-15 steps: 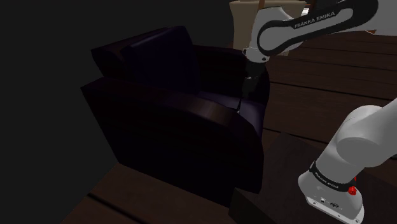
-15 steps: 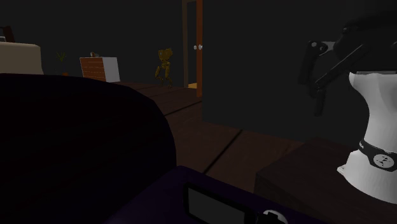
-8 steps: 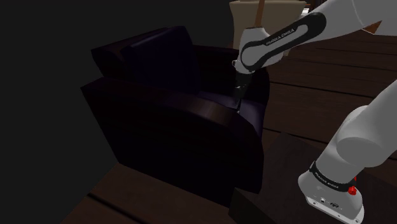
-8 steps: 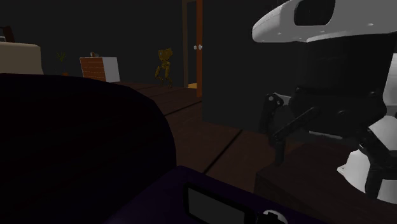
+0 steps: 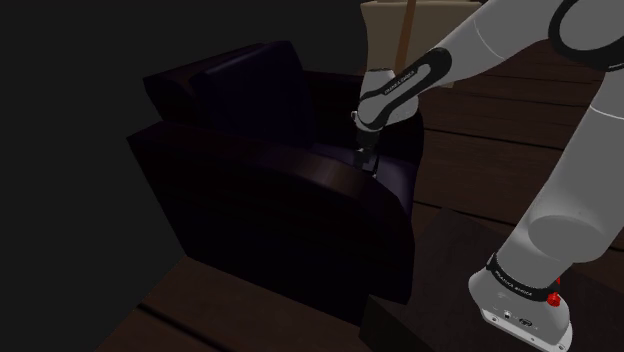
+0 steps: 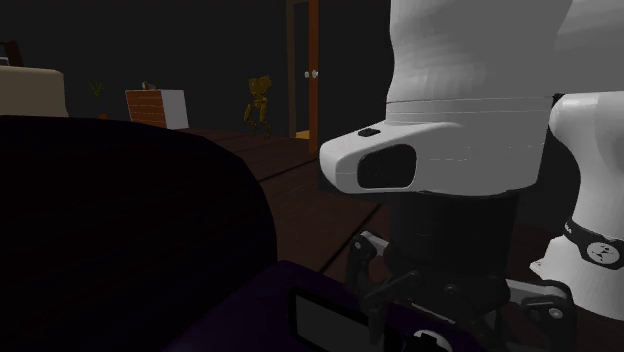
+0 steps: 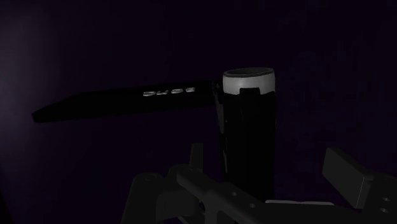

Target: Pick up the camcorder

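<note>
Dead ahead at twelve o'clock of the all-black two-finger hand [image 7: 267, 162], which is standing spread apart, the black silver-rimmed cylindrical camcorder [image 7: 249, 127] is lying lengthwise inside its gap.

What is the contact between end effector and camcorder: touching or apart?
Apart. The wrist view shows the open end effector straddling the camcorder, dark gaps beside both fingers.

The camcorder [image 7: 248, 133] lies on the seat of the armchair [image 5: 270, 200], the end effector [image 5: 367, 160] just above it; the stand [image 5: 440, 275] sits beside the armchair.
</note>
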Robot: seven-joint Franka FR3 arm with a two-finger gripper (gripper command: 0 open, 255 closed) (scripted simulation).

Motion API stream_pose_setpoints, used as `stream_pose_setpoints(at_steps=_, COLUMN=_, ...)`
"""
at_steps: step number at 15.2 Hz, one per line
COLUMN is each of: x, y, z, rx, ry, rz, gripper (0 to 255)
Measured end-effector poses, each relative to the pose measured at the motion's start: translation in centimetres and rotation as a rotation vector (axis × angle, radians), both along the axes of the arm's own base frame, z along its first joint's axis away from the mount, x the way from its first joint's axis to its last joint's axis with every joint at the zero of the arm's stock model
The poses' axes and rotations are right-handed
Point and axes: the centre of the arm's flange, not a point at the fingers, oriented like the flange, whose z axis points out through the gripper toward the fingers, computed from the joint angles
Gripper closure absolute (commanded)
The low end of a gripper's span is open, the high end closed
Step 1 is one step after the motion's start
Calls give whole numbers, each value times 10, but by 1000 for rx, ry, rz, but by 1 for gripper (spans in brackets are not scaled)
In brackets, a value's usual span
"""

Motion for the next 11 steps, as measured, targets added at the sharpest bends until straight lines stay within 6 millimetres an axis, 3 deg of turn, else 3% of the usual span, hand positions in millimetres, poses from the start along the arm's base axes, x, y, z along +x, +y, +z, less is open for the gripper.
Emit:
stream_pose_setpoints(at_steps=7, x=2, y=-2, z=-38, rx=0, ry=0, rz=2, gripper=0)
stream_pose_setpoints(at_steps=8, x=3, y=-1, z=-40, rx=0, ry=0, rz=2, gripper=255)
stream_pose_setpoints(at_steps=11, x=3, y=-1, z=-41, rx=-1, ry=-2, rz=3, gripper=255)
